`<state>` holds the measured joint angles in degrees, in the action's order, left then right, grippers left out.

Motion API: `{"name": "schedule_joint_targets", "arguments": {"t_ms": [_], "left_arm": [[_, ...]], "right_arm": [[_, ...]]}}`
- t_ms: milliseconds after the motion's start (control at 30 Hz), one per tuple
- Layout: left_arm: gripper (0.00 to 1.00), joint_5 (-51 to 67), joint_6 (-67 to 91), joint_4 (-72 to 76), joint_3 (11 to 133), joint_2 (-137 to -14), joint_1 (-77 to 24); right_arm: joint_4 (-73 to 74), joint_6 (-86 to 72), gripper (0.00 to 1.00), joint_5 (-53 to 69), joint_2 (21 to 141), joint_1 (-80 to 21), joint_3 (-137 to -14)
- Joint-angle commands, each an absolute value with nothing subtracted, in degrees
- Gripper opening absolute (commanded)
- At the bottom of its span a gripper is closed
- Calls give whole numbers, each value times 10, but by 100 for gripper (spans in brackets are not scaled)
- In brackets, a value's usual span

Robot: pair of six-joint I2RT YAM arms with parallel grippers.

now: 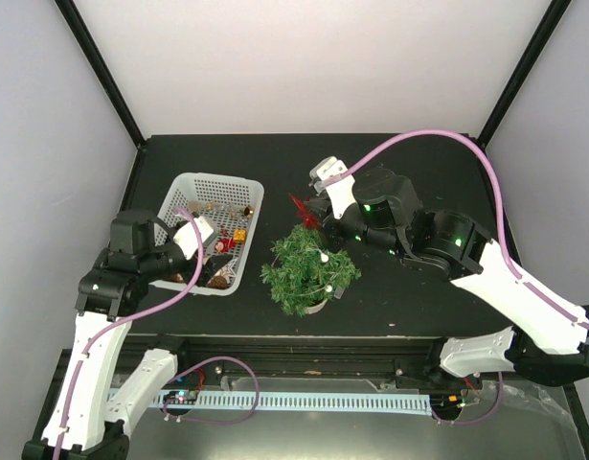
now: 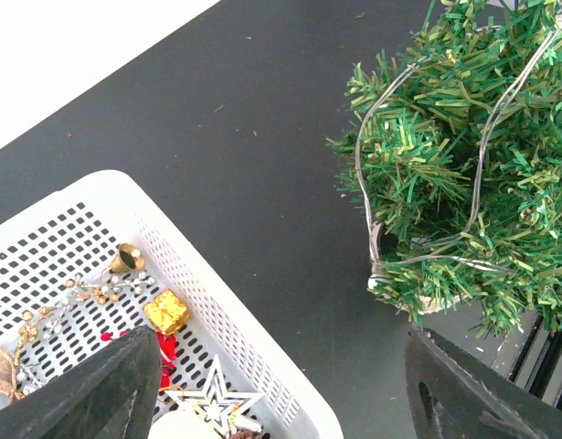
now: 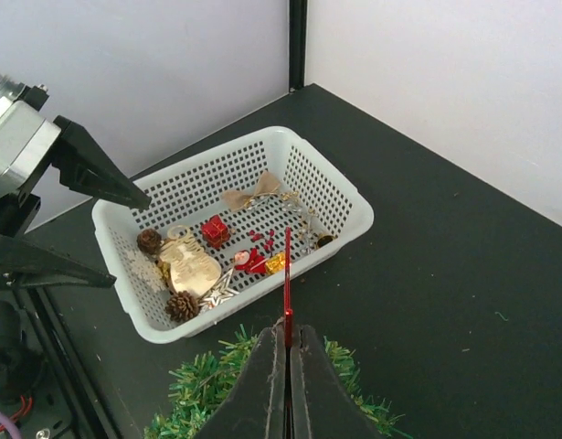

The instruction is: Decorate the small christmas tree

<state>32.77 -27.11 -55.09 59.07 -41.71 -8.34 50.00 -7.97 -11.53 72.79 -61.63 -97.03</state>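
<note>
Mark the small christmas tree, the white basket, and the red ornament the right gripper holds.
small christmas tree (image 1: 308, 268), top external view, middle of the foliage.
white basket (image 1: 222, 178), top external view, far rim.
red ornament (image 3: 287, 274), right wrist view, its thin stem.

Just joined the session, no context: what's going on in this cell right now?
The right gripper is shut on a thin red ornament, holding it over the small christmas tree, which stands beside the white basket and already carries a thin wire. Whether the ornament touches the needles can't be told. The left gripper is open and empty, hovering over the basket's near corner, where more ornaments lie: a gold gift box, a star, pine cones.
</note>
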Motion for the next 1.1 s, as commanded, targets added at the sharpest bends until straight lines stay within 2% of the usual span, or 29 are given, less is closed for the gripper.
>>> {"name": "schedule_joint_targets", "arguments": {"t_ms": [0, 1067], "left_arm": [[73, 344, -253, -530, 590, -419, -76], [74, 365, -253, -538, 597, -424, -68]], "right_arm": [[508, -87, 1, -102, 727, -614, -982], [474, -80, 1, -79, 717, -614, -912]]}}
